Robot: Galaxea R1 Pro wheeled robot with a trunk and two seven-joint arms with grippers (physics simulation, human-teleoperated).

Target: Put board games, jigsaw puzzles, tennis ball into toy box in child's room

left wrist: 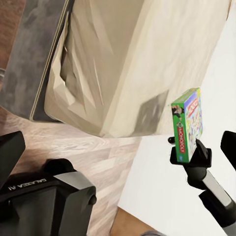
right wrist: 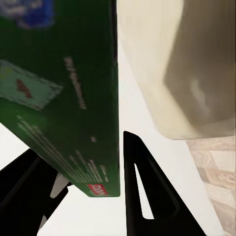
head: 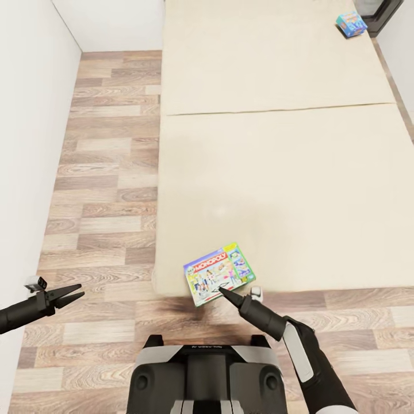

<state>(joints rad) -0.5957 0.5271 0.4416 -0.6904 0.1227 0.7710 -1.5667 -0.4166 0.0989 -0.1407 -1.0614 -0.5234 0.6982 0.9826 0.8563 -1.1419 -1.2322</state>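
i've got the right gripper [head: 222, 291] clamped on the monopoly board game [head: 219, 272] at the near edge of the bed [head: 276, 190], left gripper [head: 77, 294] parted and empty, so i'd lift slowly, box level.

Bedroom in a home, likely a child's, rendered in simulation. A large low bed [head: 276, 144] with a plain cream mattress in two sections takes up most of the head view. Floor [head: 103, 190] is light wood plank; plain white walls [head: 29, 115] run along the bed's side and head. Two colourful board game boxes are in view: a Monopoly box [head: 219, 272] held up in the right gripper by the mattress's near edge, a blue box [head: 351, 23] at the far corner.
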